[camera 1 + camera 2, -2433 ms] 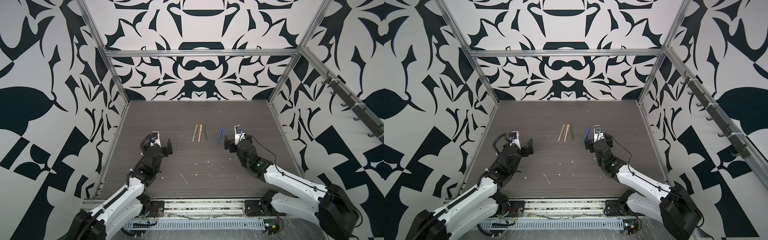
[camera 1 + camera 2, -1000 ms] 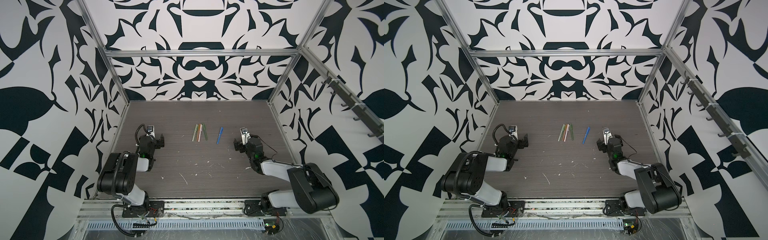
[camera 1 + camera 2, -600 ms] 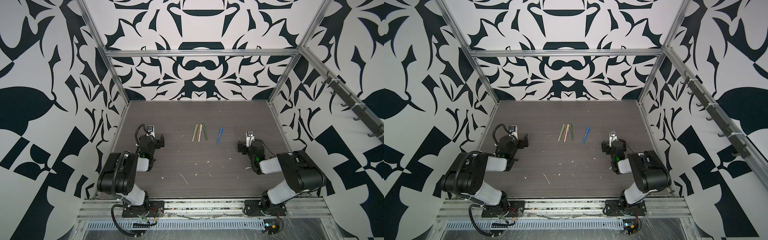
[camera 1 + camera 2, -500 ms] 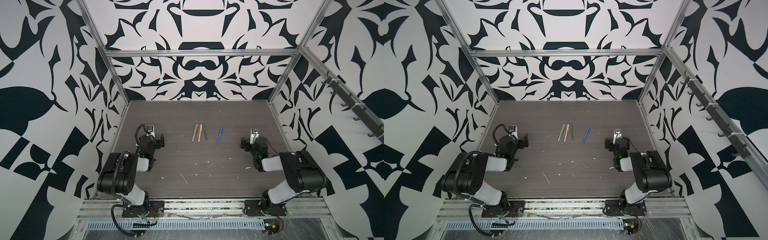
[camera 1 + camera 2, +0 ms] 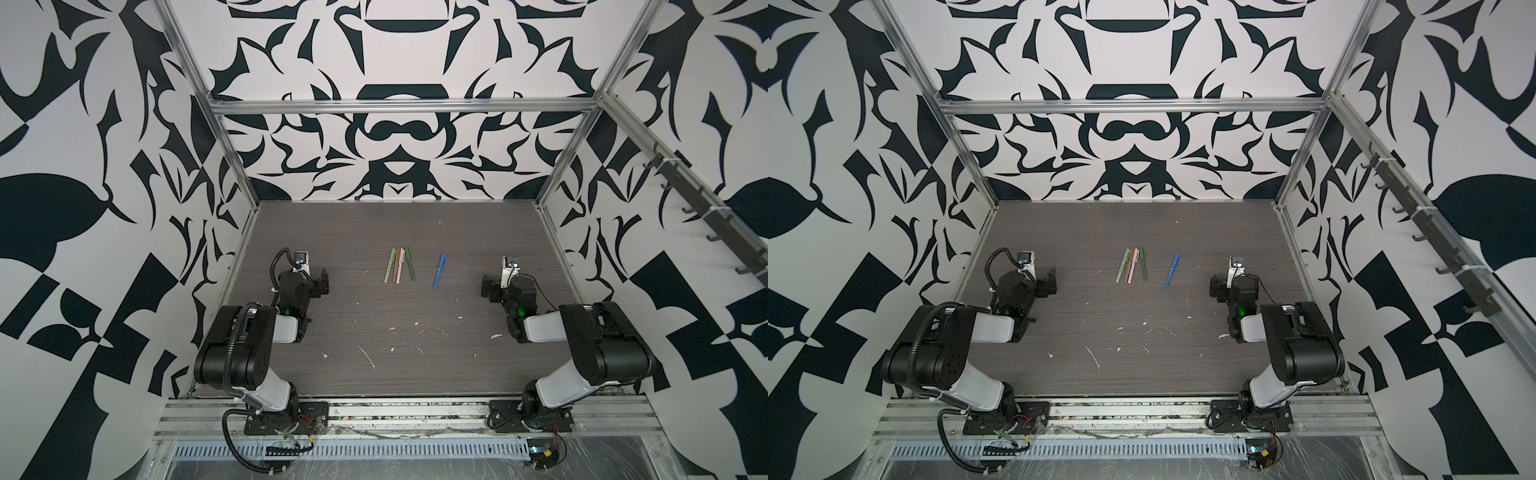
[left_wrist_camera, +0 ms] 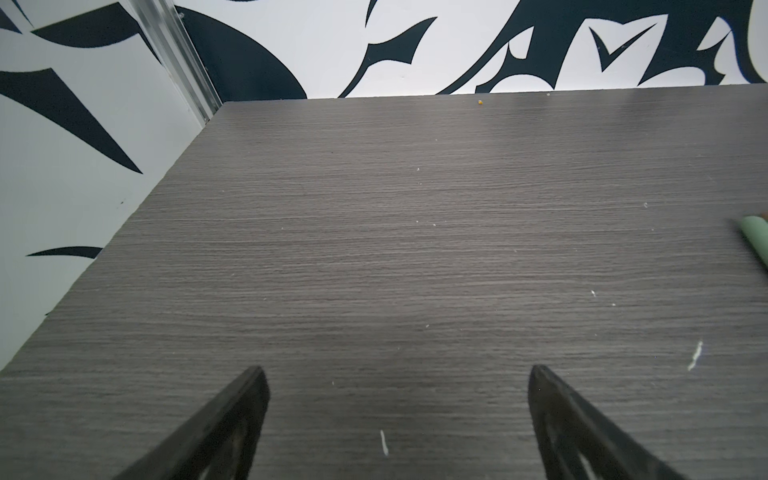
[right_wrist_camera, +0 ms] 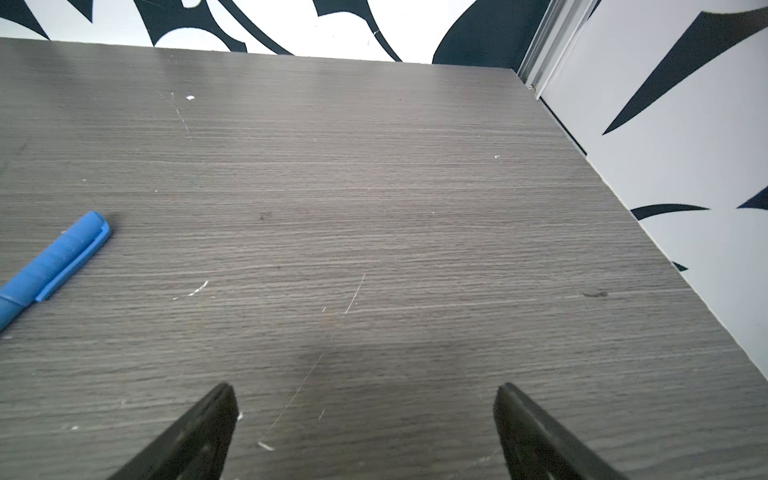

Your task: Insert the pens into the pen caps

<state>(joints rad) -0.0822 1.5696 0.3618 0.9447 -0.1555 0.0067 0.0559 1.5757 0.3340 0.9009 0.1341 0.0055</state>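
Note:
Four pens lie side by side at mid-table in both top views: pale green (image 5: 390, 271), orange-brown (image 5: 397, 261), pink (image 5: 400, 272) and dark green (image 5: 410, 269). The blue pen (image 5: 439, 271) lies apart to their right, with its blue cap (image 7: 70, 253) on its far end, clip showing. Caps on the other four are too small to make out. Only the pale green pen's end (image 6: 757, 239) and a sliver of the orange-brown one show in the left wrist view. My left gripper (image 5: 304, 279) (image 6: 397, 370) is open over bare table, left of the pens. My right gripper (image 5: 508, 286) (image 7: 365, 386) is open, right of the blue pen.
The dark wood-grain table (image 5: 395, 332) carries white scuffs and flecks (image 5: 368, 357). Patterned walls with aluminium posts (image 5: 232, 166) close it on three sides. Both arms are folded low, elbows (image 5: 237, 353) (image 5: 602, 349) near the front rail (image 5: 395, 409).
The right gripper has slid further right, away from the blue pen, and its arm has folded back. The left arm has folded back too. Both grippers remain open and the pens have not moved.

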